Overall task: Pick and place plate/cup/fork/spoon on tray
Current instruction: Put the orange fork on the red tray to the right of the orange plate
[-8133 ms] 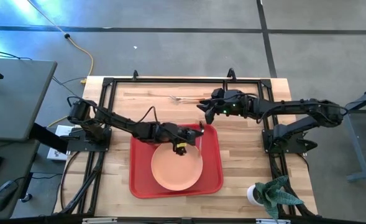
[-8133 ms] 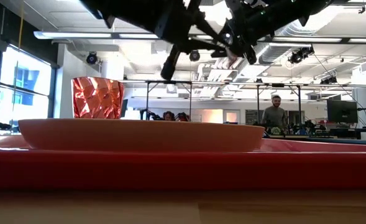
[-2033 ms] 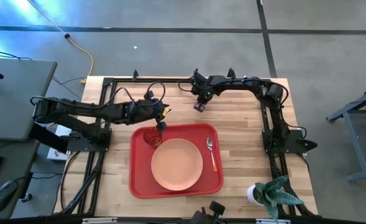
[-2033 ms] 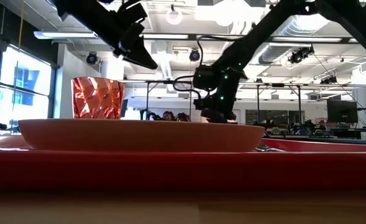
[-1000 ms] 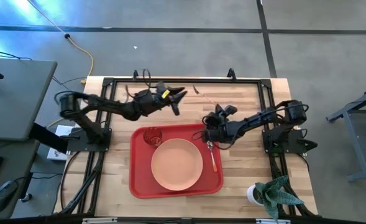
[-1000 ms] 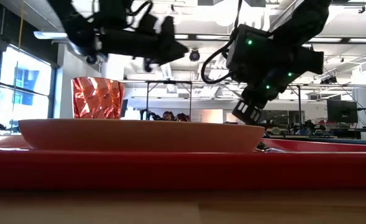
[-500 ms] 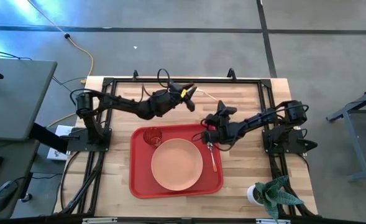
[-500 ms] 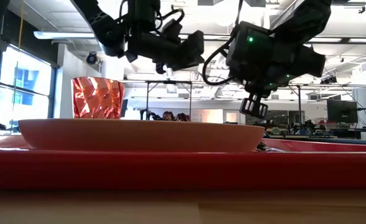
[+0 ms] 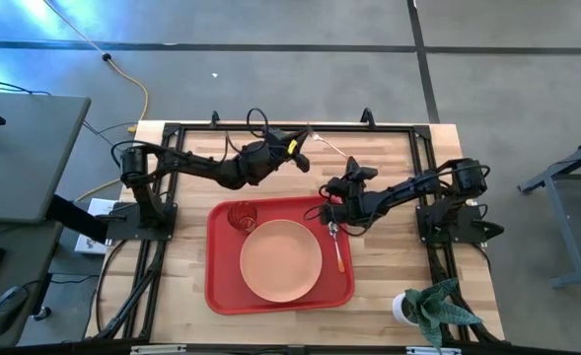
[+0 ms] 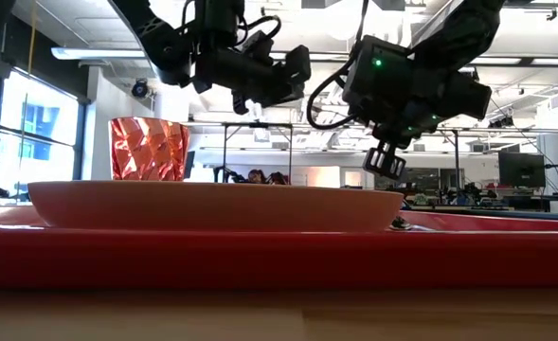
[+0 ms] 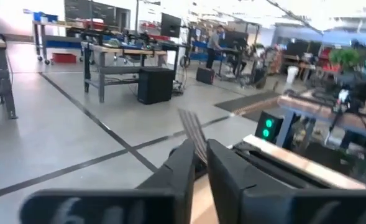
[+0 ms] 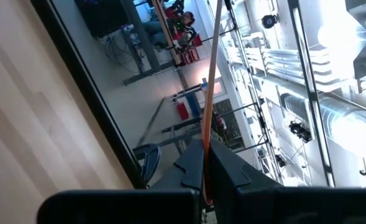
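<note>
The tray (image 9: 221,291) lies near the table's front, with the plate (image 9: 280,260) in its middle. The cup (image 9: 241,216) stands upright at its far left corner, and the spoon (image 9: 336,244) lies along its right side. Above the bare wood beyond the tray's far right corner, the fork (image 9: 334,148) hangs in the air between my two grippers. My left gripper (image 9: 307,153) is shut on its silver end. My right gripper (image 9: 352,170) is shut on its orange handle. My left gripper pinches the fork's silver tined end (image 11: 191,127) between its two fingers, coming from the table's left. The tines stick out past the fingertips (image 11: 186,149). The fork is clear of the table. My right gripper pinches the fork's orange handle (image 12: 209,93) between its shut fingers (image 12: 192,152). The fingers lie along the handle, which runs straight on ahead of them. They point toward the table's far left. The fork is lifted clear of the table.
A black frame rail (image 9: 270,126) runs around the table's far and side edges. A potted plant (image 9: 428,308) stands at the near right corner. Bare wood (image 9: 389,256) lies to the right of the tray. A person (image 10: 419,175) stands in the room behind.
My left gripper has gone toward the table's far edge, up to the fork's silver end, and its fingers have drawn together there. My right gripper has come down a little, turned, and shut on the fork's orange handle.
</note>
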